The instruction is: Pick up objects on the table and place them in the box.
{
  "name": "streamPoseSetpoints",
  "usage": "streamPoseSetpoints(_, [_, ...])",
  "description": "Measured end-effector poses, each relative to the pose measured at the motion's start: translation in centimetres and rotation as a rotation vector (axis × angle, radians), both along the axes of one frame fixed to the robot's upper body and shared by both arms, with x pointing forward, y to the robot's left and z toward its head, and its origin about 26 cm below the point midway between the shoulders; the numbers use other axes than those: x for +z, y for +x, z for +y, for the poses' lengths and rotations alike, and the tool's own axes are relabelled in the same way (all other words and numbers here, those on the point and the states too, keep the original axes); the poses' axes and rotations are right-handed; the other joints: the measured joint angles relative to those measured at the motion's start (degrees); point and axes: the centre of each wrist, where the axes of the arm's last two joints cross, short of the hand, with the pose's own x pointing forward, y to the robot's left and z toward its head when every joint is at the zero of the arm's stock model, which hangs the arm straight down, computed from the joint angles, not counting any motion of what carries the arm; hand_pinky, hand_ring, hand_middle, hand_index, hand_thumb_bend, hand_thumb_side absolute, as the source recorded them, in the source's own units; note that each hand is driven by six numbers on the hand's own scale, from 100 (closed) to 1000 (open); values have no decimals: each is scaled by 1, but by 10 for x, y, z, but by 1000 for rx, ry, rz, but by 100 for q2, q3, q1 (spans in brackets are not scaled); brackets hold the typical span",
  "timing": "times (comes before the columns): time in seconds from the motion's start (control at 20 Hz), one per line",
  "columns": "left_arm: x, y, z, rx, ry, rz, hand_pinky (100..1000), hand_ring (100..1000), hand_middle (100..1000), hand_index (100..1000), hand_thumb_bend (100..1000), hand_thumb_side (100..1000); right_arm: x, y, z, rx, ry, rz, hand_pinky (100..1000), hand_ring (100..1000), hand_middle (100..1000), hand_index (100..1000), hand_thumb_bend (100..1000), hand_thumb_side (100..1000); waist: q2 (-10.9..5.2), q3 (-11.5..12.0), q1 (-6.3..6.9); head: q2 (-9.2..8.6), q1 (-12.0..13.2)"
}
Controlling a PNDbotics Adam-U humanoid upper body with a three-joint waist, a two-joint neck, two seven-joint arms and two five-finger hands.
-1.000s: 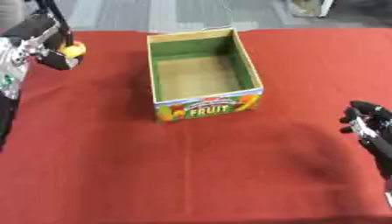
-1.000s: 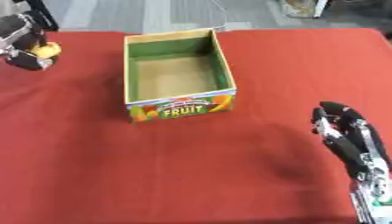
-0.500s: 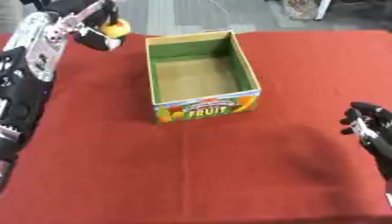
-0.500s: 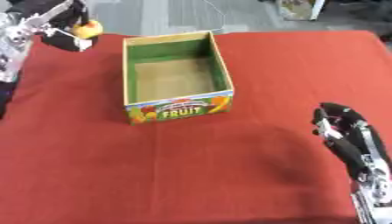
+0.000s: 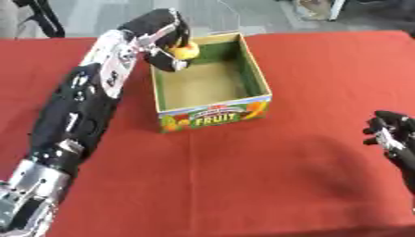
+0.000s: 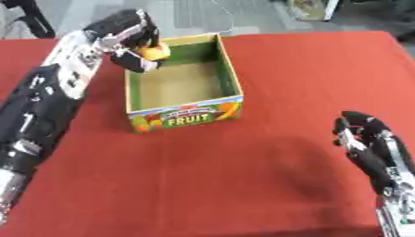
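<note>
Left eye view: small round yellow-orange object [image 5: 186,50], fruit-like, held in the curled fingers of the left hand [image 5: 165,42], above the far-left corner of the open cardboard box [image 5: 212,116]. Object sits over the box's left wall, near the rim, not resting on the floor of the box. Box is rectangular, green inside, bare brown floor, front panel printed "FRUIT" with fruit pictures; it stands upright on the red tabletop [image 5: 243,185].

Left arm, black with silver joints, stretches from the lower-left corner diagonally up to the box, wrist bent so the hand reaches over the wall.

Right hand [image 6: 366,139] rests at the right edge, well apart from the box, fingers relaxed and holding nothing, palm side toward the left.
</note>
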Motion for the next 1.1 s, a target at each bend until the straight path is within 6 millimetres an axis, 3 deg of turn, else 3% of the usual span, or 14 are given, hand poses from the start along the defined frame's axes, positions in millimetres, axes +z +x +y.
streamPoseSetpoints(0.1, [-12,0,-2,1,20,13,525,529,535,739,634,100,0,0,0,0,0,0,559,634,611,757,230,403,0,1,3,-21,9])
streamPoseSetpoints(0.15, [-17,-1,-2,3,25,12,538,545,553,752,645,100,0,0,0,0,0,1,559,634,611,757,230,403,0,5,4,-33,10])
streamPoseSetpoints(0.2, [-21,-1,-2,4,27,8,596,600,610,781,716,175,0,0,0,0,0,1,559,634,611,757,229,403,0,13,5,-40,10])
streamPoseSetpoints(0.3, [-28,-3,-1,2,21,-12,640,637,651,791,756,287,0,0,0,1,0,1,559,634,611,757,229,403,0,39,6,-43,10])
streamPoseSetpoints(0.5, [-26,-8,1,-20,-69,-96,646,631,649,768,736,376,0,0,0,0,0,2,559,634,610,757,230,403,-1,97,3,-44,-10])
streamPoseSetpoints(0.7, [-6,-22,13,-37,-265,-190,611,591,607,729,664,401,-1,0,-1,-4,1,1,559,634,610,757,230,403,-3,165,-1,-45,-45])
streamPoseSetpoints(0.9, [20,-50,40,-50,-548,-240,577,564,575,688,576,397,-3,-2,-3,-18,4,7,559,634,610,757,230,403,-21,273,-11,-46,-130])
streamPoseSetpoints(1.1, [38,-86,78,-56,-823,-241,543,538,549,669,548,399,-3,-2,-5,-29,7,5,559,634,610,757,231,403,-31,390,-32,-46,-210])
